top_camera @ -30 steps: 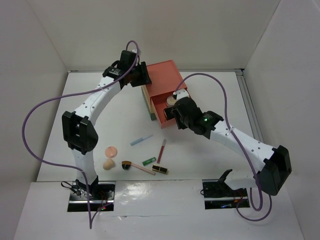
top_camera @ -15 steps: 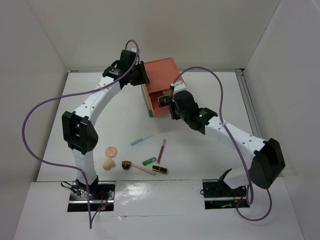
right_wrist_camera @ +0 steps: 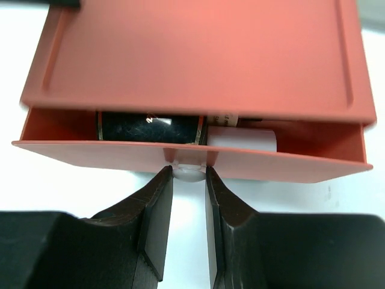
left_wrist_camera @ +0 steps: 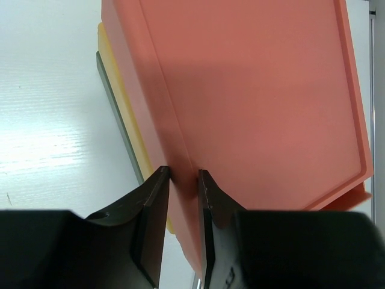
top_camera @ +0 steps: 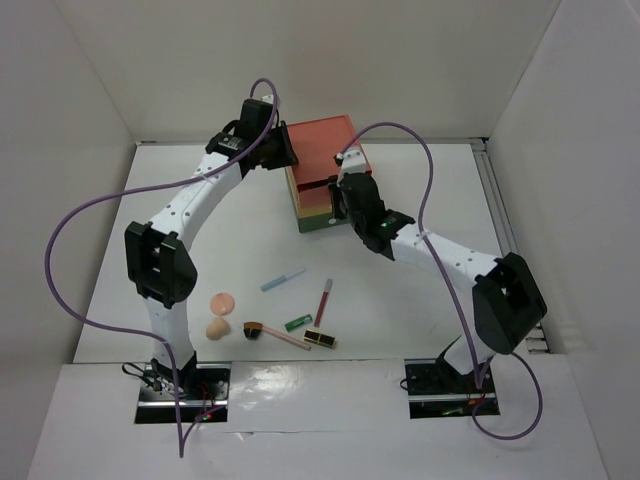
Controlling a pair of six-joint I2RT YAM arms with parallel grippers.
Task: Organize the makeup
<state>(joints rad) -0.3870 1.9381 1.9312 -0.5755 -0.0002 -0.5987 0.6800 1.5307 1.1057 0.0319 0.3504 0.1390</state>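
Note:
The orange, yellow and green drawer box [top_camera: 322, 165] stands at the back middle. My left gripper [top_camera: 283, 150] is shut on its left top edge, with the orange edge [left_wrist_camera: 180, 150] between the fingers. My right gripper [top_camera: 338, 192] is shut on the clear knob [right_wrist_camera: 189, 173] of the orange top drawer [right_wrist_camera: 180, 155], which stands a narrow gap open. A black compact [right_wrist_camera: 147, 127] and a white item [right_wrist_camera: 240, 139] lie inside. On the table lie a blue pencil [top_camera: 283, 279], red gloss stick [top_camera: 323, 297], green tube [top_camera: 297, 322], brush [top_camera: 272, 334], black compact [top_camera: 320, 340], peach puff [top_camera: 222, 301] and sponge [top_camera: 215, 328].
White walls close the table at the back and both sides. A metal rail [top_camera: 498, 200] runs along the right edge. Purple cables loop above both arms. The loose makeup lies in the near middle, between the two arm bases.
My right gripper has pushed the orange drawer back into the box, from well pulled out to almost shut. The left gripper has stayed on the box edge.

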